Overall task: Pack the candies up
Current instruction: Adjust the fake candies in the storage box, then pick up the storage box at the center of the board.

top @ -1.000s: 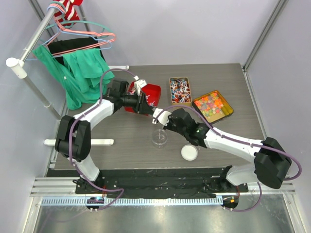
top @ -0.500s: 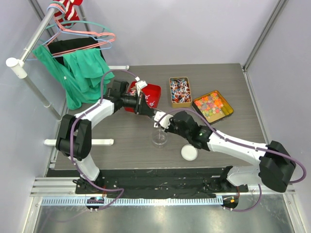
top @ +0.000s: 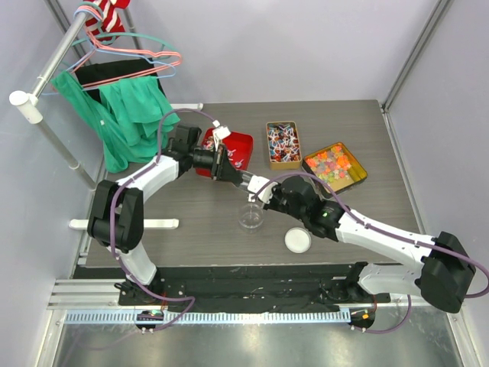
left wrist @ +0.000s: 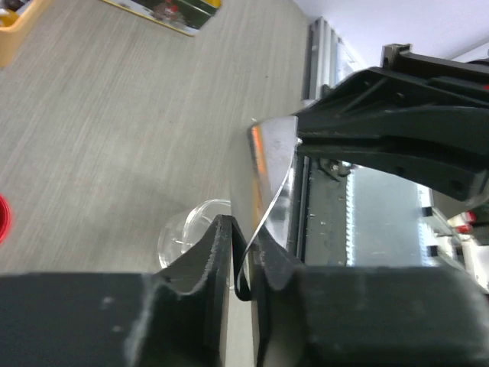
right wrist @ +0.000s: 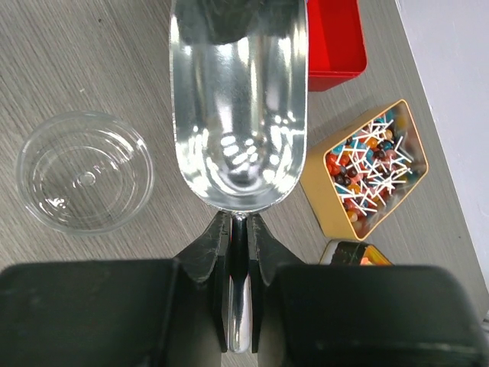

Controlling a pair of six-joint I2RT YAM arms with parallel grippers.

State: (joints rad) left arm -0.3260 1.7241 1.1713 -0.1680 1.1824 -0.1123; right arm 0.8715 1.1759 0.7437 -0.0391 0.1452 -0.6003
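Observation:
A silver scoop [top: 247, 182] hangs between my two grippers above the table, and its bowl [right wrist: 238, 115] is empty. My right gripper [right wrist: 238, 222] is shut on the scoop's handle; it also shows in the top view [top: 261, 188]. My left gripper [left wrist: 241, 229] is shut on the thin front rim of the scoop [left wrist: 271, 172]; it also shows in the top view [top: 232, 173]. The candies [top: 283, 142], mixed pink, white, blue and red, fill a gold tin behind the scoop and also show in the right wrist view [right wrist: 374, 164]. A clear round cup [top: 250, 217] stands just in front of the scoop.
A white lid [top: 298, 240] lies right of the cup. A gold tin of orange, yellow and green pieces [top: 334, 166] sits at the right. A red box [top: 235, 145] stands behind the left gripper. A rack with hangers and green cloth [top: 126, 107] stands at the back left.
Both grippers and the scoop between them have shifted slightly right and toward the near edge. The right arm has drawn back a little. The cup, lid and tins have not moved.

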